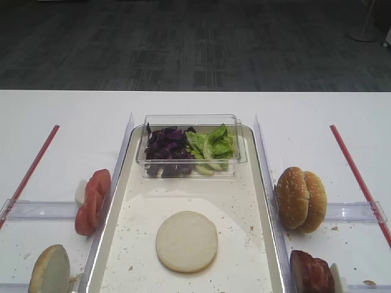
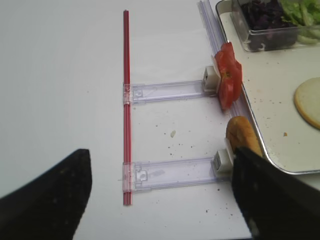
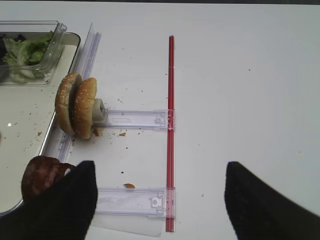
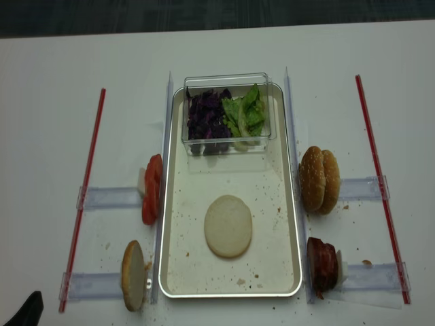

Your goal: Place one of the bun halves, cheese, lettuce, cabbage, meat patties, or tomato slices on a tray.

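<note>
The left tool point(image 2: 160, 200) hangs spread wide over the counter point(image 2: 60, 75), holding nothing; the right tool point(image 3: 157, 200) gapes too, empty. One bun half point(image 1: 186, 241) (pale cream cut face up, round and flat) lies on the tray point(image 1: 116, 244), near its front, apart from the tub point(image 1: 190, 145) of cabbage point(image 1: 166, 146) and lettuce point(image 1: 214, 145).

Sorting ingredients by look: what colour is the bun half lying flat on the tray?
Pale cream, the bun half shows best in the realsense view.

Probably a lab: a white table point(image 1: 195, 107) with taped guide strips point(image 4: 85, 197) over grey office carpet point(image 1: 183, 43).
</note>
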{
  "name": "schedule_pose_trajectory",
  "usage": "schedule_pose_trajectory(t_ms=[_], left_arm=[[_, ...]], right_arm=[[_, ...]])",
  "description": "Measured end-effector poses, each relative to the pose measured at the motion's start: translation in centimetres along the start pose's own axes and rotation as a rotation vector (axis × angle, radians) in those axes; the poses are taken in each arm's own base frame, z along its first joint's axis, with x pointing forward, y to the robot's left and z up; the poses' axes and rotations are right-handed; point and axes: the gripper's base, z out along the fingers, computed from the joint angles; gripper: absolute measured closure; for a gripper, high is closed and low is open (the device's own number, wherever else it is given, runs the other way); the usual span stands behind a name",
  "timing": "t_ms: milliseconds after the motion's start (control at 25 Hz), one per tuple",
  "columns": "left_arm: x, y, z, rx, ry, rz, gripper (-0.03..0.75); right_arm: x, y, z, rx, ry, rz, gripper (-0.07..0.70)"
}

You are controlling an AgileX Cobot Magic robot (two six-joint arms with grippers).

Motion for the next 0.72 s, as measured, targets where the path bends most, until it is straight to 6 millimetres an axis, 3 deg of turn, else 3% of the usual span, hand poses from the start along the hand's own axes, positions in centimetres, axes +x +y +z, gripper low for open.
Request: schedule_pose_trajectory(t_ms=[720], left_arm=[[0.0,0.0,0.0,0.0,0.0,0.0,0.183]], right_arm=[[0.0,0.0,0.0,0.0,0.0,0.0,0.079]])
